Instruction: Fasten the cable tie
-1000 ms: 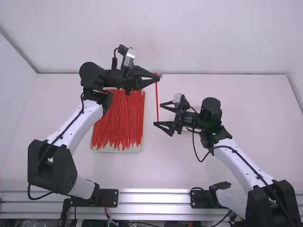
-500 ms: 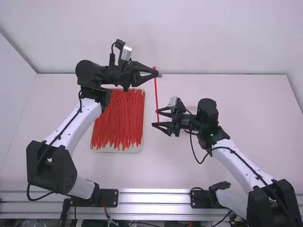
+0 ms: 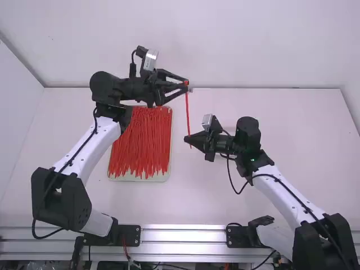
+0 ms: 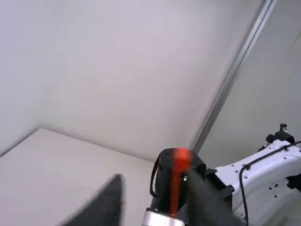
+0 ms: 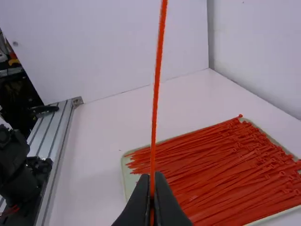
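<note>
A white table point(image 3: 292, 112) carries a pale tray point(image 3: 140, 178) heaped with red cable ties point(image 3: 143, 140).

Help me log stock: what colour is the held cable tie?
Cable tie: orange-red, best in right wrist view.

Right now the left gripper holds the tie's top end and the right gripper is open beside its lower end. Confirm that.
Wrong in both respects: the right gripper is not open beside the lower end, it is shut on the tie there, as the right wrist view shows. The left gripper is letting go of the top end.
</note>
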